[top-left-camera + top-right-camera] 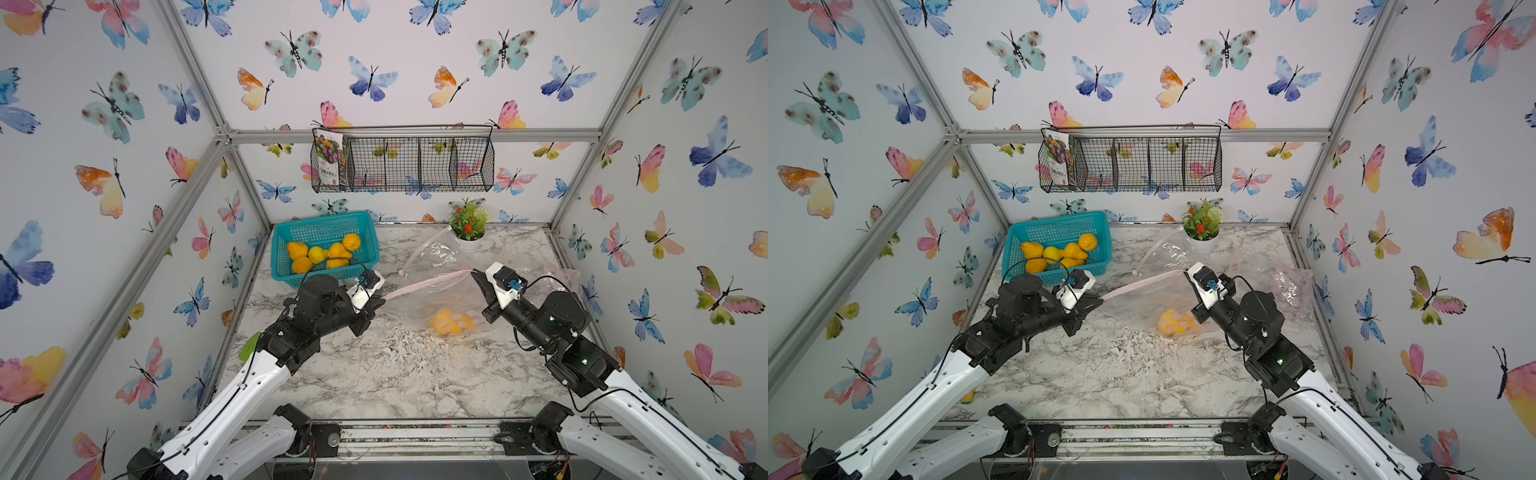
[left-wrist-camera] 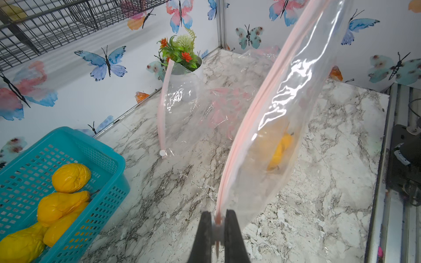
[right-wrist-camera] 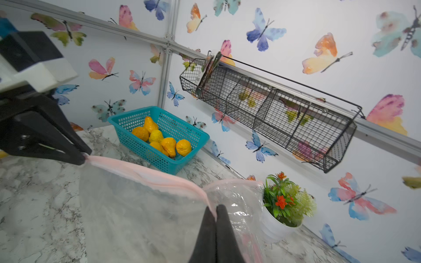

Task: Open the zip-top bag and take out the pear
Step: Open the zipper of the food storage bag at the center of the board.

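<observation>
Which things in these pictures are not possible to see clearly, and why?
pear: both top views, blurred by the zip-top bag plastic.
green object: in a top view, mostly hidden by the left arm.
packet print: both top views, too small.

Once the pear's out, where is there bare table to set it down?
Bare: the front of the marble table, bordered by both arms and the near rail; also a strip between teal basket and spare bag. Crowded: the middle, where left gripper and right gripper hold the zip-top bag with the pear.
</observation>
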`<state>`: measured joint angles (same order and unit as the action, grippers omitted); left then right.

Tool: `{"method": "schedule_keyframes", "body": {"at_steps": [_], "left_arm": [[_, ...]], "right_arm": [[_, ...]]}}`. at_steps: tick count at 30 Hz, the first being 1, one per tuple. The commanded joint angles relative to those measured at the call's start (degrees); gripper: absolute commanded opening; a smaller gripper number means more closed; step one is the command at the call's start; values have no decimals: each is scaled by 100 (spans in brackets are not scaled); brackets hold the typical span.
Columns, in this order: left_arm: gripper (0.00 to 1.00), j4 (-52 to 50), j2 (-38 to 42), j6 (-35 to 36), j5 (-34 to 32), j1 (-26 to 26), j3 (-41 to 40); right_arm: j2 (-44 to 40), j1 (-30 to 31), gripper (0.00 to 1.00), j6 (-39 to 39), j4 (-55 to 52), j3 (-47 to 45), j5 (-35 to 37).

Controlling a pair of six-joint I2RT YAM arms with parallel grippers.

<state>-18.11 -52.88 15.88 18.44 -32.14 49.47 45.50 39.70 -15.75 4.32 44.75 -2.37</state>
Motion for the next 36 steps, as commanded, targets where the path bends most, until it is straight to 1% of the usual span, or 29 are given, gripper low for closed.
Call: {"method": "schedule_keyframes", "body": {"at_steps": [1,2,4,5,6,9,11,13,14,18,21,23,26,28,29,31,33,36], "left_arm": [[0,22,24,196,780,59,-88],[0,86,7,196,866,59,-67],[0,143,-46,172,872,59,-27],[0,146,-78,170,1112,59,8],[0,148,-109,185,1195,59,32],[0,103,-178,245,1469,57,81],[0,24,-181,301,1579,50,117],[0,-23,-127,261,1331,46,128],[0,-30,-77,229,1094,50,124],[0,-78,215,-8,-453,50,158],[0,-11,486,-103,-1187,54,261],[0,135,651,-114,-1438,59,356],[0,270,800,13,-1540,59,626],[0,300,836,137,-1398,58,831],[0,295,854,264,-1149,59,912],[0,299,892,437,-676,59,937],[0,287,906,635,-71,59,841],[0,192,870,684,548,59,660]], "right_arm": [[421,-42,2,-279,8,266,-1993],[603,-41,2,-267,-74,349,-2366],[883,-38,2,-108,43,366,-2858],[1027,-41,2,-32,158,330,-3068],[1156,-42,3,54,259,295,-3221],[1464,-37,3,224,459,212,-3397],[1584,-36,3,200,359,263,-3330],[1588,-37,2,170,193,331,-2901],[1511,-32,3,164,160,325,-2552],[958,-40,3,252,251,160,-858],[518,-36,3,275,395,129,36],[323,-42,3,275,462,204,453],[191,-37,2,231,482,362,849],[162,-40,3,222,482,403,892],[169,-39,3,222,483,379,801],[228,-38,3,217,470,278,513],[283,-41,2,264,443,88,106],[313,-42,3,479,633,-329,-391]]}}
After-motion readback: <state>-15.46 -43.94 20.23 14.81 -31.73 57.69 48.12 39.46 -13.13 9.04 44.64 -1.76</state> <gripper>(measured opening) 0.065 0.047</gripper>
